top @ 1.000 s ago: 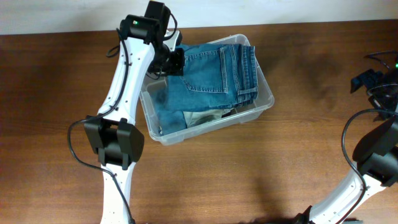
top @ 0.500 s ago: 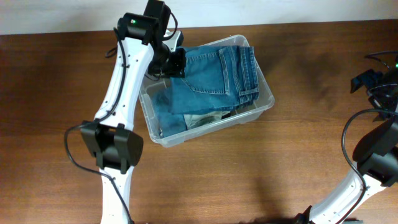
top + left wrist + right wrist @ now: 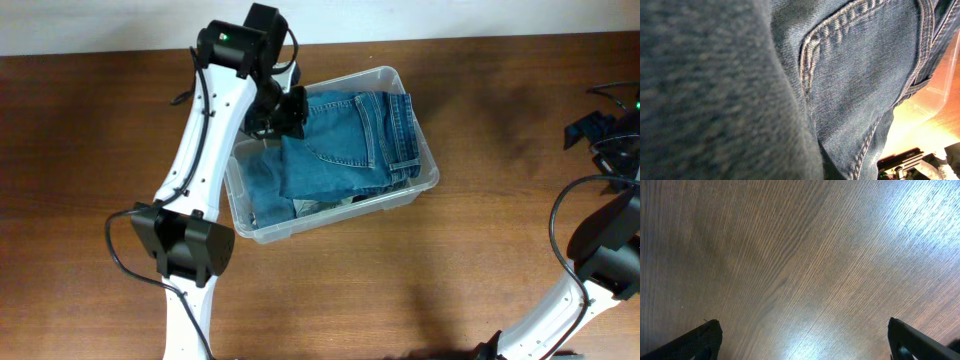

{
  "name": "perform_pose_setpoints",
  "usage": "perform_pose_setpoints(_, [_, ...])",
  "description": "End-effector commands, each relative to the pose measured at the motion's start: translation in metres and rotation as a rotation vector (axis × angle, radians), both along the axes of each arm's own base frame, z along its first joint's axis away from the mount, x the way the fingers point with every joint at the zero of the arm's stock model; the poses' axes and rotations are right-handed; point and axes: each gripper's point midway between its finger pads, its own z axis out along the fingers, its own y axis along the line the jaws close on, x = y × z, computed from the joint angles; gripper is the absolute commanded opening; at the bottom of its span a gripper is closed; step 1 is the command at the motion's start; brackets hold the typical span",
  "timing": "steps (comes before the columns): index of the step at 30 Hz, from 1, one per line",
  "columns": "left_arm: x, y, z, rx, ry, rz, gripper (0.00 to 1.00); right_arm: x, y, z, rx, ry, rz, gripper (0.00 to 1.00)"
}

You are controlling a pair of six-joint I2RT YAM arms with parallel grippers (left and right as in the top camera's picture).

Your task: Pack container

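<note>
The clear rectangular plastic container [image 3: 340, 212] is seen far centre on the brown wooden surface [image 3: 100, 150], filled by folded blue denim jeans [image 3: 345, 140]. The left fingers [image 3: 289, 108] are buried at the denim's far-left edge, and their gap cannot be told. The right fingers [image 3: 702, 340] are spread wide over bare wood at the right. The bin is judged light, slick and slightly flexible, best taken by its rolled rim.

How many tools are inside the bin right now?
1. The left tool is at the container's far left corner, against the jeans. The right tool hangs open over bare table, outside it.
</note>
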Motion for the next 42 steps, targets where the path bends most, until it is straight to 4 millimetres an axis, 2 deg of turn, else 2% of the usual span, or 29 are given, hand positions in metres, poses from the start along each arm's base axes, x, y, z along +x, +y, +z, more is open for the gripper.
perform_pose_setpoints(1, [-0.014,-0.009,0.021,-0.051,-0.005,-0.011,0.05,-0.003,-0.002,0.007,-0.021,-0.005,-0.011,0.98])
perform_pose_setpoints(4, [-0.013,-0.005,0.018,-0.029,-0.007,-0.007,0.18,-0.003,-0.002,0.007,-0.021,-0.005,-0.010,0.98])
perform_pose_setpoints(6, [-0.011,0.000,0.016,0.005,-0.018,-0.002,0.33,-0.002,-0.002,0.007,-0.022,-0.005,-0.011,0.98])
perform_pose_setpoints(8, [-0.009,0.004,0.015,0.029,-0.028,-0.001,0.86,-0.003,-0.002,0.007,-0.021,-0.005,-0.010,0.98])
perform_pose_setpoints(9, [-0.009,0.006,0.014,0.039,-0.032,0.000,0.99,-0.003,-0.002,0.007,-0.021,-0.005,-0.011,0.98])
perform_pose_setpoints(13, [-0.004,0.016,0.012,0.100,-0.054,0.010,0.99,-0.003,-0.002,0.007,-0.021,-0.005,-0.010,0.98])
perform_pose_setpoints(18, [0.004,0.018,0.012,0.114,-0.089,0.017,0.99,-0.002,-0.002,0.007,-0.022,-0.005,-0.011,0.99])
perform_pose_setpoints(24, [0.053,0.035,0.020,0.232,-0.307,0.075,0.99,-0.003,-0.002,0.007,-0.021,-0.005,-0.011,0.98])
perform_pose_setpoints(27, [0.073,0.032,0.028,0.222,-0.399,0.092,0.90,-0.003,-0.002,0.007,-0.021,-0.005,-0.011,0.99])
perform_pose_setpoints(30, [0.086,0.042,0.034,0.278,-0.462,0.122,0.83,-0.003,-0.002,0.007,-0.021,-0.005,-0.011,0.98])
perform_pose_setpoints(34, [0.085,0.045,0.033,0.299,-0.459,0.126,0.82,-0.003,-0.002,0.007,-0.021,-0.005,-0.011,0.98])
perform_pose_setpoints(36, [0.082,0.046,0.031,0.305,-0.443,0.123,0.77,-0.003,-0.002,0.007,-0.021,-0.005,-0.011,0.98])
perform_pose_setpoints(38, [0.072,0.050,0.027,0.316,-0.397,0.140,0.71,-0.003,-0.002,0.007,-0.021,-0.005,-0.010,0.98])
perform_pose_setpoints(42, [0.048,0.059,0.017,0.357,-0.292,0.137,0.71,-0.003,-0.002,0.007,-0.021,-0.005,-0.010,0.98])
